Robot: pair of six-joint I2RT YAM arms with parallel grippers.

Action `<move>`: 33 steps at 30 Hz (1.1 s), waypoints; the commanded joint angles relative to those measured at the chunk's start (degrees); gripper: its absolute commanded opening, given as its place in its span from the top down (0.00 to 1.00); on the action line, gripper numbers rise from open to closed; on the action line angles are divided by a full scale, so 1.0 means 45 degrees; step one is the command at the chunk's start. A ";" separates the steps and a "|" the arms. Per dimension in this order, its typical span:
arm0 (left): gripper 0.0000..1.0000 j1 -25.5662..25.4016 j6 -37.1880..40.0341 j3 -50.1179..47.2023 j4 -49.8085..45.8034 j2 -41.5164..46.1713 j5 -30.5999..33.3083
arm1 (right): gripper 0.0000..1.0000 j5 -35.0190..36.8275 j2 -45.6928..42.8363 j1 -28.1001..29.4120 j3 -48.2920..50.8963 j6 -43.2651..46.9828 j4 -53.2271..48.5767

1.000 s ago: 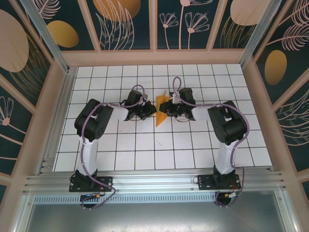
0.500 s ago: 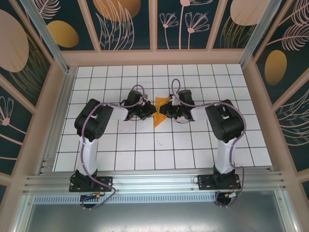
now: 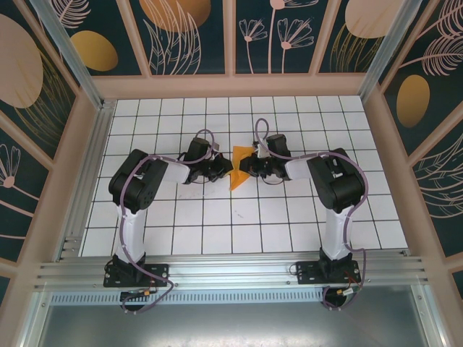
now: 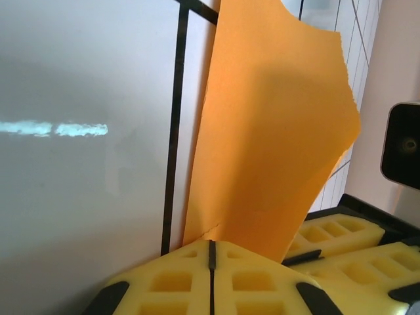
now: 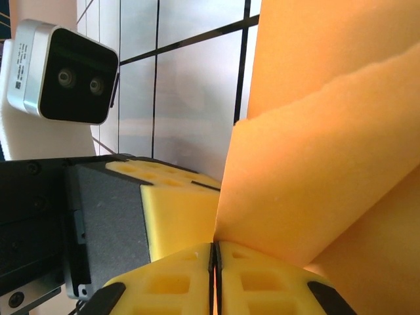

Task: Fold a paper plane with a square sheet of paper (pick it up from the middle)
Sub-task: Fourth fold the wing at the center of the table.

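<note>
Folding looks midway: left hand (image 4: 211,262) and right hand (image 5: 214,262) both pinch the creased bright-orange paper sheet (image 4: 275,131), no dart yet.

I see the flat white table with black grid lines (image 3: 181,217) at frame centre. Over its middle stands the folded bright-orange sheet of paper (image 3: 237,173); whether they touch, I cannot tell.

A robotics lab test cell: 2 arms (image 3: 134,210) bolted to an aluminium rail (image 3: 231,271) beside a white gridded table (image 3: 246,224), boxed in by framed wall panels (image 3: 192,36) printed with leaf patterns.
</note>
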State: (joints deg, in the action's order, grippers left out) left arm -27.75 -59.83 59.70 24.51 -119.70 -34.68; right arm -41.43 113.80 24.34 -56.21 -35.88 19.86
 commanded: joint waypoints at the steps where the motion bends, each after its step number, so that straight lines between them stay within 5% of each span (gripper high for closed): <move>1: 0.88 0.0072 0.0282 -0.0254 -0.0016 0.0408 -0.0023 | 0.84 -0.0075 0.0317 0.0031 -0.0260 0.0549 -0.0187; 7: 0.90 0.0073 0.0316 -0.0298 -0.0364 0.0146 0.0058 | 0.73 -0.0212 0.0201 -0.0027 -0.0187 0.0348 0.0274; 16: 0.96 0.0072 0.0645 -0.0449 -0.0590 0.0512 0.0094 | 0.82 -0.0017 0.0367 0.0006 -0.0501 0.0207 -0.0168; 33: 0.80 0.0233 0.0582 -0.0953 0.1177 0.1068 -0.0141 | 0.90 0.0188 0.0297 0.0022 -0.0479 0.0804 -0.0642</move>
State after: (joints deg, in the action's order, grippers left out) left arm -26.98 -58.57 55.00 27.51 -115.52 -34.30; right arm -41.41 114.30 24.34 -57.25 -34.30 18.61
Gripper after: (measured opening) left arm 0.188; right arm 0.099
